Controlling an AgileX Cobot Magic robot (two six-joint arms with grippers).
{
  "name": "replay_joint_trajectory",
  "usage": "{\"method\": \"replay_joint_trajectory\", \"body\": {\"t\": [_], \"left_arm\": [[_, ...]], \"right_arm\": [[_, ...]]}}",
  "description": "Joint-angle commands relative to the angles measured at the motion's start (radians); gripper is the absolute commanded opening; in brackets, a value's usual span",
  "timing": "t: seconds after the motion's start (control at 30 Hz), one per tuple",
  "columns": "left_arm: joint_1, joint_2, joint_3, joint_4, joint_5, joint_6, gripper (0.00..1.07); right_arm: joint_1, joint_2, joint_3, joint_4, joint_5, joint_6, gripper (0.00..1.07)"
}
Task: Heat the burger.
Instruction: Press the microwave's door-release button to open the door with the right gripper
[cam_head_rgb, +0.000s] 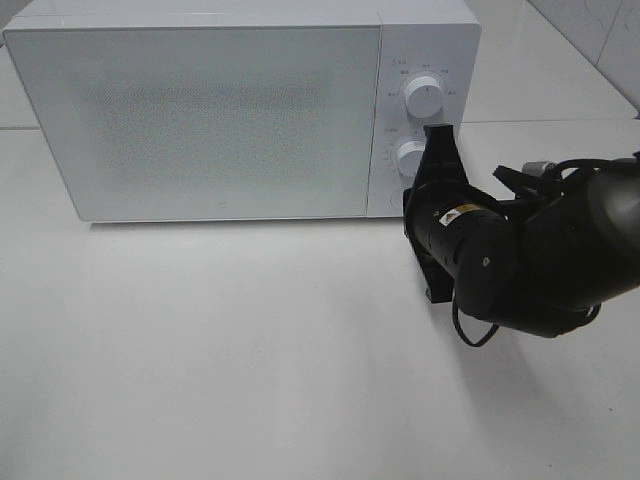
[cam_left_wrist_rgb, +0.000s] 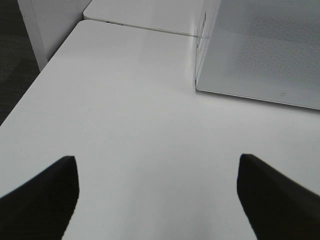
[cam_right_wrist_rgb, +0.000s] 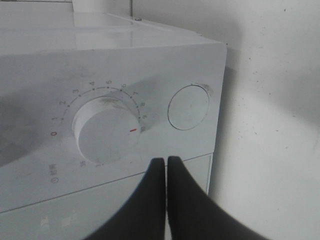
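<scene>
The burger is out of view. The white microwave (cam_head_rgb: 200, 120) stands at the back of the table with its door closed. My right gripper (cam_head_rgb: 437, 135) is shut at the control panel, just beside the lower knob (cam_head_rgb: 408, 158). In the right wrist view its fingertips (cam_right_wrist_rgb: 166, 165) are pressed together with nothing between them, close to that dial (cam_right_wrist_rgb: 107, 131), whose red mark sits near the scale's high end. My left gripper (cam_left_wrist_rgb: 157, 200) is open above bare table, left of the microwave's front corner (cam_left_wrist_rgb: 197, 87).
An upper knob (cam_head_rgb: 424, 98) sits above the lower one, and a flat round button (cam_right_wrist_rgb: 188, 107) lies beside the dial. The white table (cam_head_rgb: 220, 350) stretches in front of the microwave. The left wrist view shows the table's edge (cam_left_wrist_rgb: 35, 80) and dark floor beyond.
</scene>
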Motion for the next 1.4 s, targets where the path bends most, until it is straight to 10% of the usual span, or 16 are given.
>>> {"method": "replay_joint_trajectory", "body": {"t": [0.03,1.4], "left_arm": [[0.003,-0.017,0.003,-0.003,-0.005,-0.005,0.82],[0.003,-0.017,0.003,-0.003,-0.005,-0.005,0.82]], "right_arm": [[-0.027,0.036,-0.038,-0.027,0.017,0.007,0.0],[-0.1,0.195,-0.175,-0.057,0.059,0.106,0.0]]}}
